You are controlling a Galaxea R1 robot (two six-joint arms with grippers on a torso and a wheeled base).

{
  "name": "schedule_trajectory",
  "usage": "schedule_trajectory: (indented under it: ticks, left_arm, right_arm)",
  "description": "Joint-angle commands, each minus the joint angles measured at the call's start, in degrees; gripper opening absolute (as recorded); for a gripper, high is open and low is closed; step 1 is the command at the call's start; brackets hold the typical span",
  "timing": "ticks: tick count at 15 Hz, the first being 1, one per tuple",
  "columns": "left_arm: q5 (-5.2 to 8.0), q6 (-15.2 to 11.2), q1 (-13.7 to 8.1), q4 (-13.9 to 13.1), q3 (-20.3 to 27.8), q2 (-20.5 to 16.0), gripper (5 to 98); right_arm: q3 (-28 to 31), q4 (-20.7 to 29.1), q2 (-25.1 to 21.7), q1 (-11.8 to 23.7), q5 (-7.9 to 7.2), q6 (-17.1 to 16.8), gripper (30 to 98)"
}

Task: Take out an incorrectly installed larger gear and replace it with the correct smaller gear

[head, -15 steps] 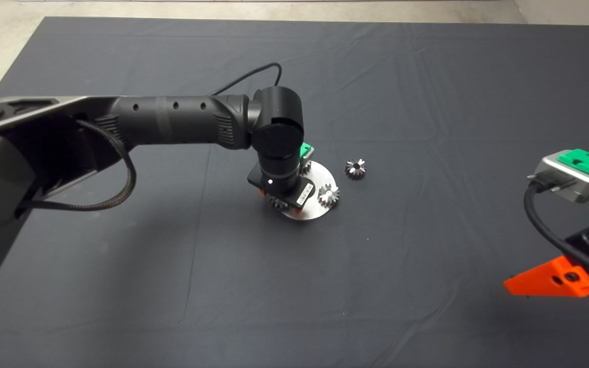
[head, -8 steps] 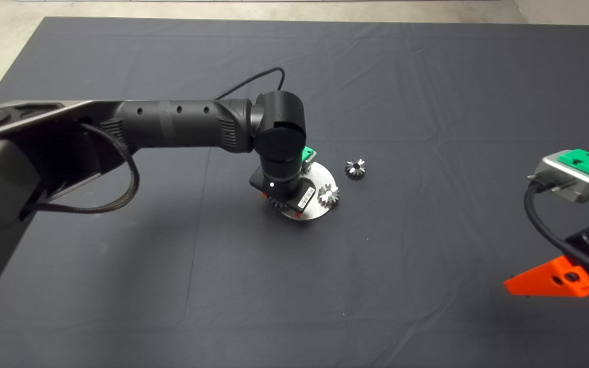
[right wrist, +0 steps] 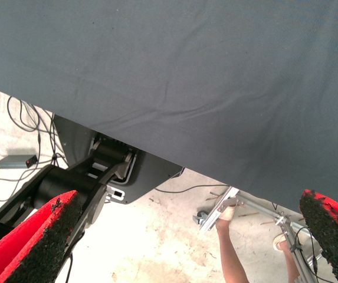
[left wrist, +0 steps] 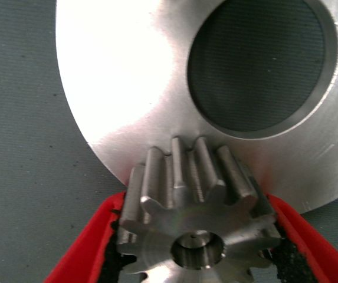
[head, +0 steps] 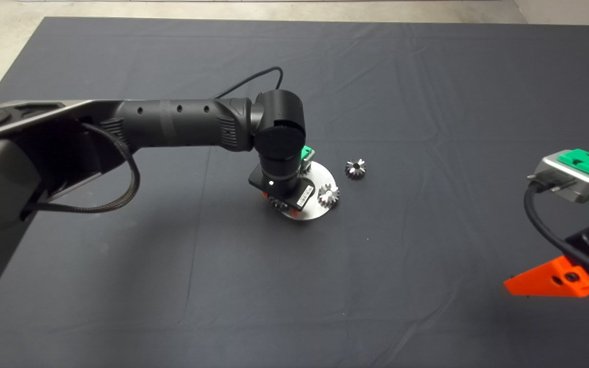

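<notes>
A round silver plate with a big centre hole lies mid-mat. My left gripper stands over the plate's near edge. In the left wrist view its red fingers are shut on the larger gear, pads against the teeth on both sides; the gear sits on a centre pin. On the plate's right side stands another small gear. The smaller gear lies loose on the mat just right of the plate. My right gripper waits open at the lower right edge.
The dark mat has broad free room around the plate. The left arm reaches in from the left above the mat. In the right wrist view the floor beyond the mat shows cables, a robot base and a person's leg.
The left wrist sank slightly toward the plate and then held nearly still. The gears, the plate and the right arm have not moved.
</notes>
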Motion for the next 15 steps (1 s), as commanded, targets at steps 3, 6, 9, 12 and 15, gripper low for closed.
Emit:
schedule_trajectory:
  ticks: [3, 6, 9, 12, 15]
  left_arm:
    - [2.66, 0.27, -0.74, -0.03, -0.76, 0.23, 50.8]
    - [2.66, 0.36, -0.74, -0.03, -0.80, 0.14, 48.7]
    - [2.58, 0.45, -0.79, -0.03, -0.76, -0.03, 47.2]
    - [2.57, 0.19, -0.83, -0.03, -0.71, -0.03, 46.2]
    - [2.57, 0.10, -1.09, -0.12, -0.76, 0.14, 45.7]
  right_arm:
    - [0.15, 0.92, 0.15, 1.09, 0.24, -0.01, 97.7]
    - [0.15, 0.92, 0.11, 1.04, 0.15, -0.01, 97.7]
    - [0.15, 0.92, 0.10, 1.03, 0.15, -0.01, 97.7]
    - [0.15, 0.92, 0.15, 1.09, 0.24, -0.01, 97.7]
    - [0.15, 0.92, 0.15, 1.04, 0.24, -0.01, 97.7]
